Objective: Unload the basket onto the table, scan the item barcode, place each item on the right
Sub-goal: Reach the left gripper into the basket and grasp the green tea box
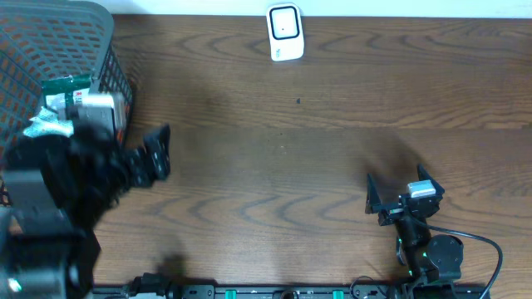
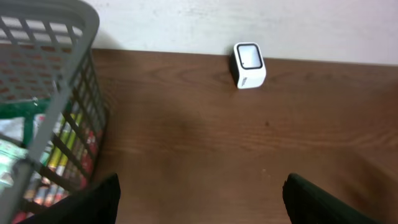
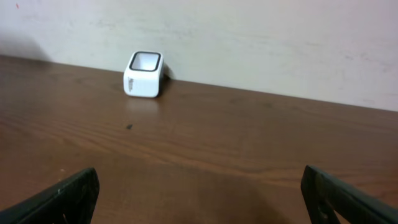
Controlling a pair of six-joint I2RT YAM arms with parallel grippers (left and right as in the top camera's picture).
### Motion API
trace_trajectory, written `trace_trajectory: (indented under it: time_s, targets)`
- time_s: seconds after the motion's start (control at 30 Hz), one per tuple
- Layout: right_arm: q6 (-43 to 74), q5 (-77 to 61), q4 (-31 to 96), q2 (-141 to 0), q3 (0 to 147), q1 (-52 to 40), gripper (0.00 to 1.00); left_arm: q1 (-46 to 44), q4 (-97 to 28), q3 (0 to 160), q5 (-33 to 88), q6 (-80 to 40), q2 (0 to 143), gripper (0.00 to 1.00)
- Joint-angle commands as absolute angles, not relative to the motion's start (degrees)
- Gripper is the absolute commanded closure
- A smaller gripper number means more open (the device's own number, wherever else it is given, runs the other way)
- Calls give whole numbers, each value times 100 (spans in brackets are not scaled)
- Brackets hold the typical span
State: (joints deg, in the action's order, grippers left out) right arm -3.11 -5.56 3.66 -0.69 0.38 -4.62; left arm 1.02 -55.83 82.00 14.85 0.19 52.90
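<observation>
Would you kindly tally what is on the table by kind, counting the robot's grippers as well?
gray basket: 1
white scanner: 1
grippers: 2, the left gripper and the right gripper, both open and empty
Total: 4
The packaged items inside the basket overlap too much to count.

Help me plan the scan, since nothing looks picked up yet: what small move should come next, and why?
Probably swing the left gripper over the grey basket and lower it toward a packet: its jaws stand open and empty, the packets lie inside the basket beside it, and the white scanner waits at the table's far edge.
</observation>
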Motion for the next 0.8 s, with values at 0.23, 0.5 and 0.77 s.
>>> trace_trajectory:
  time_s: [0.23, 0.5, 0.77]
  targets:
    - [-239, -523, 388, -38, 32, -438, 1, 349, -7286, 11432, 528, 707, 7859, 15]
    - [-239, -523, 388, -38, 32, -438, 1, 1831, -7067, 12099, 956, 838, 8737, 15]
    - [-239, -523, 388, -38, 32, -438, 1, 3000, -6479, 12099, 1157, 762, 9146, 15]
